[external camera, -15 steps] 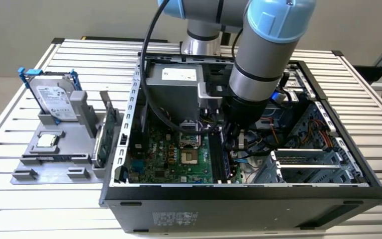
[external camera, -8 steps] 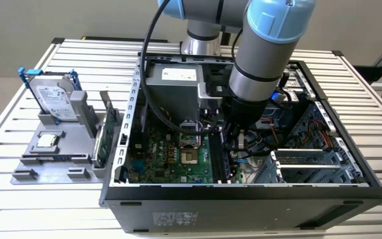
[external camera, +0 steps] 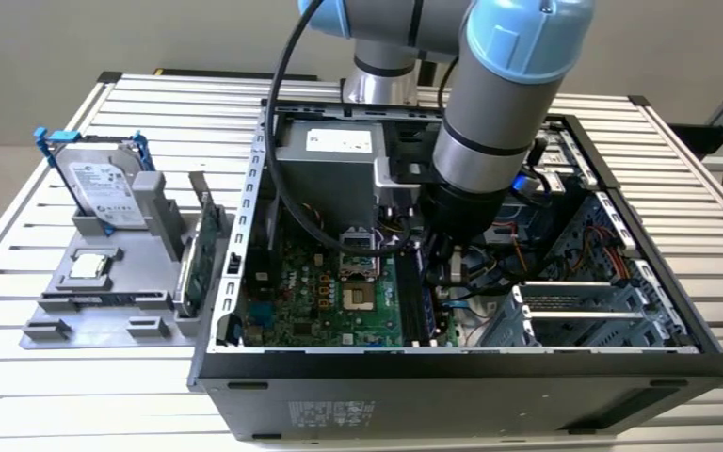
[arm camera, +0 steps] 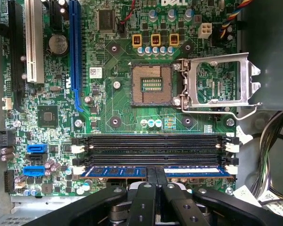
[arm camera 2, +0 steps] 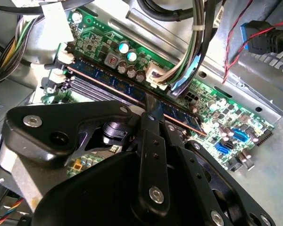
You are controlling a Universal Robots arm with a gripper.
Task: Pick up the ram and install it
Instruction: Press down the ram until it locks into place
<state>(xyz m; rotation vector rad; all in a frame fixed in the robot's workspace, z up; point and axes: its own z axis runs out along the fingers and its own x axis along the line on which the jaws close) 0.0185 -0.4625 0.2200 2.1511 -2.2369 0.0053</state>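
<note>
The ram (arm camera: 113, 171) is a long dark blue stick lying in the memory slot nearest the gripper, beside empty black slots (arm camera: 151, 146) on the green motherboard (external camera: 336, 292). In the second wrist view the ram (arm camera 2: 104, 77) runs diagonally with a copper-coloured edge. My gripper (arm camera: 158, 175) is shut, its fingertips together and resting on the stick's upper edge near its middle. The same contact shows in the second wrist view, gripper (arm camera 2: 153, 109) tip on the stick. In the exterior view the gripper (external camera: 443, 273) reaches down inside the open computer case (external camera: 462, 363).
An open CPU socket (arm camera: 151, 84) with its raised metal latch lies beyond the slots. Cable bundles (arm camera 2: 193, 56) hang close to the arm. Outside the case, a grey fixture (external camera: 98, 282) holds a hard drive in a blue frame (external camera: 98, 184) and a green card (external camera: 204, 240).
</note>
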